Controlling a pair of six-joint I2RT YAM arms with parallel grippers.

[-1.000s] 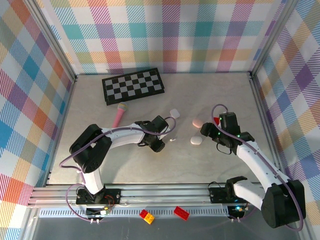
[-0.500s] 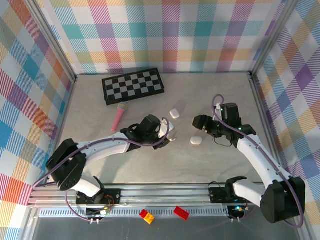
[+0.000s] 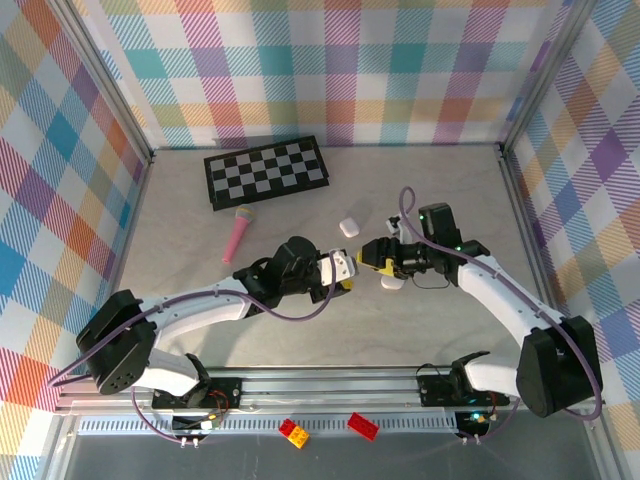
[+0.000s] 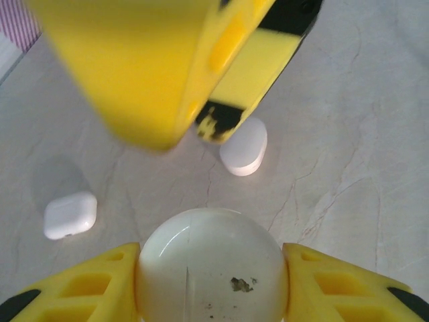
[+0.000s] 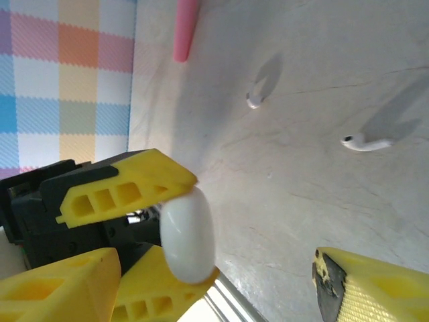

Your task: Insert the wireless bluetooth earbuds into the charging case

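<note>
1. Lying loose on the table (image 5: 315, 194), the two white earbuds (image 5: 365, 142) are sitting in neither a case nor a gripper. In the right wrist view they are resting at about one and two o'clock from the held case, apart from each other.
2. The white charging case (image 4: 211, 268) is being pinched at its two sides by the left gripper (image 3: 343, 268), whose yellow fingers (image 4: 100, 285) are pressing on the shell. Its lid is looking closed, and it seems to be hanging clear of the tabletop.
3. The right gripper (image 3: 372, 256) is hovering at two to three o'clock of that case in the overhead view, its fingers spread wide with nothing between them.
4. The step in hand is probably readying the case, since the lid is needing to come open before any bud goes in. The next move is calling for the right fingers to catch the lid seam without knocking the case out of the left grip.
5. Further out, a loose white case (image 3: 348, 227) is lying at twelve o'clock of the held one, another case (image 3: 392, 282) at four o'clock, and a pink microphone (image 3: 239, 232) at about nine o'clock.
</note>
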